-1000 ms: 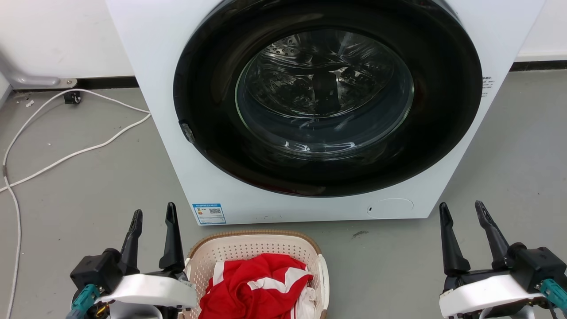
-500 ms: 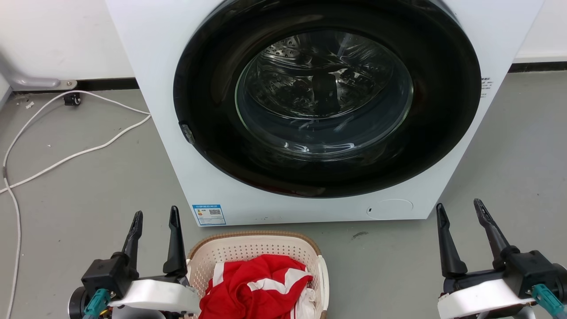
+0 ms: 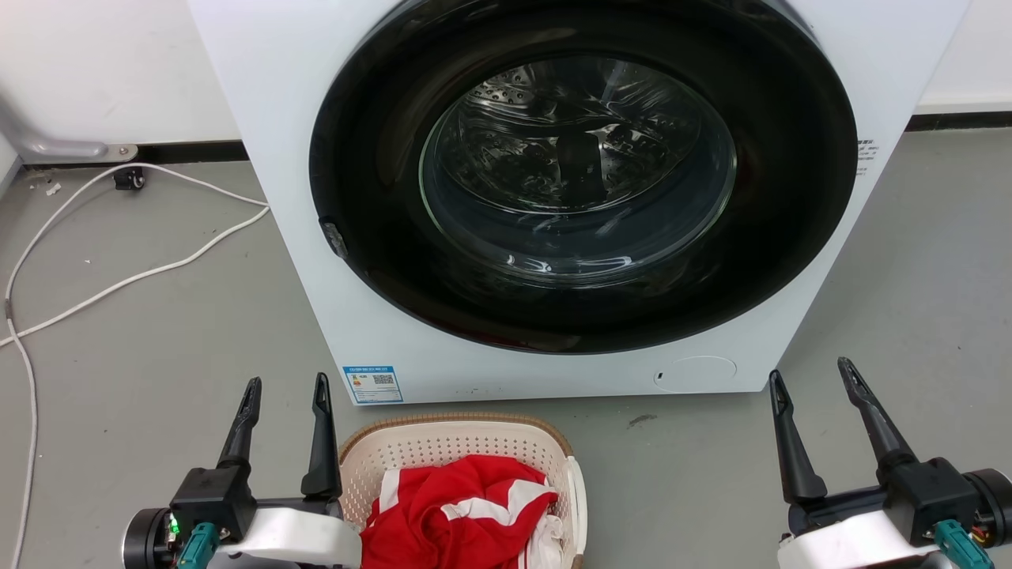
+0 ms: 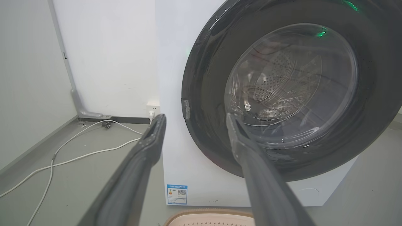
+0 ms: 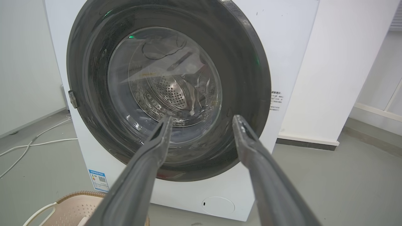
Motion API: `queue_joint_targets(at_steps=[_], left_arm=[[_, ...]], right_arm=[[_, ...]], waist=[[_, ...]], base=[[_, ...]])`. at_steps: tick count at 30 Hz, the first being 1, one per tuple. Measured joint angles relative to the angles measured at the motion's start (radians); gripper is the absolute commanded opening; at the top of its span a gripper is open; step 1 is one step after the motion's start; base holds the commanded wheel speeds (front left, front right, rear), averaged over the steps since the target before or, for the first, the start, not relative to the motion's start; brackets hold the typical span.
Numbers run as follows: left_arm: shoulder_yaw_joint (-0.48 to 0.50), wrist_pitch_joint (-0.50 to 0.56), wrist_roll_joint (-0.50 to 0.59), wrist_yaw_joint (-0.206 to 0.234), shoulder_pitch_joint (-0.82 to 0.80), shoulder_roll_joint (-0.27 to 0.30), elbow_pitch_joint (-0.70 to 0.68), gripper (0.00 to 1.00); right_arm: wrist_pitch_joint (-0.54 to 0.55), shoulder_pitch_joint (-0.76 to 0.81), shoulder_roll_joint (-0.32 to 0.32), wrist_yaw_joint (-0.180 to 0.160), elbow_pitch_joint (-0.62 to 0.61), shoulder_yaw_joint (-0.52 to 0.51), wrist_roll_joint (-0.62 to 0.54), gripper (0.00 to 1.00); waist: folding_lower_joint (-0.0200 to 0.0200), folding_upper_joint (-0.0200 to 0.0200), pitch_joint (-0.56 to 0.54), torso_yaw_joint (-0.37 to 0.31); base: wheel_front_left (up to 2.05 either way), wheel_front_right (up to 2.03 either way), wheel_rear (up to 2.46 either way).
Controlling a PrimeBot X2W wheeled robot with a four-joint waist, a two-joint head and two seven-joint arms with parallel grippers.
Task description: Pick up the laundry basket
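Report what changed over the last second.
The left claw slid right, closer to the laundry basket. The right claw slid slightly left, toward it too. Both stayed open, holding nothing. The basket, the red garment in it and the washer stayed put.

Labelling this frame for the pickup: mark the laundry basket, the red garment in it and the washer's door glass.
laundry basket (image 3: 451,447): head view, perforated back wall under the brown rim.
red garment (image 3: 423,523): head view, red fabric near its middle.
door glass (image 3: 577,166): head view, centre of the round window.
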Motion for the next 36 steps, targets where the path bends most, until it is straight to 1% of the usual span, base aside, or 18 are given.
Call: queue_joint_targets(at_steps=[21, 36], left_arm=[[-0.001, -0.002, 0.035, 0.009, 0.003, 0.0, 0.002, 1.0], [-0.001, -0.002, 0.043, 0.012, 0.003, 0.0, 0.004, 1.0]], right_arm=[[-0.001, 0.003, 0.0, 0.0, 0.019, -0.001, 0.052, 1.0], [-0.001, 0.003, 0.0, 0.0, 0.021, 0.003, 0.055, 1.0]], waist=[[0.0, 0.0, 0.006, -0.004], [0.0, 0.0, 0.005, -0.001]], base=[[0.0, 0.0, 0.0], [0.0, 0.0, 0.0]])
